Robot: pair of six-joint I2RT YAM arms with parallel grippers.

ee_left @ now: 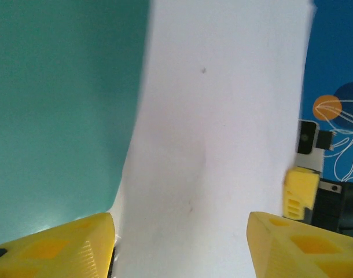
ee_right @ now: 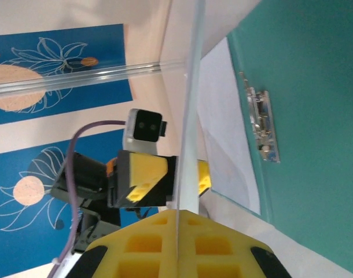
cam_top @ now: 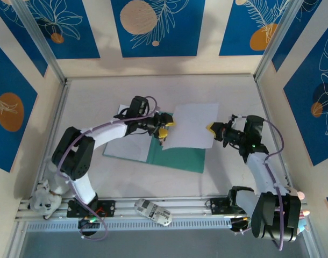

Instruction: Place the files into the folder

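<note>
Where the right gripper (ee_right: 177, 243) sits at the bottom of its own wrist view, its two yellow fingers are pressed together on the near edge of a white sheet (ee_right: 188, 133). The sheet runs edge-on straight out from between them. Seen from above, that pinch is on the sheet's right edge, and the sheet spans the gap from these jaws across to the left gripper (cam_top: 164, 131). The left gripper's fingertips (ee_left: 55, 246) stand well apart, with the sheet's left edge between them and nothing clamped. Past the sheet's far edge in the left wrist view, a yellow finger of the right gripper shows.

Below and between the two sets of jaws, the folder (cam_top: 177, 156) lies opened flat on the table (cam_top: 228, 97). In the right wrist view its metal clip (ee_right: 260, 124) is just right of the held sheet. Beyond the left jaws, a second white sheet (cam_top: 122, 112) lies on the folder's left half, partly under the left arm.
</note>
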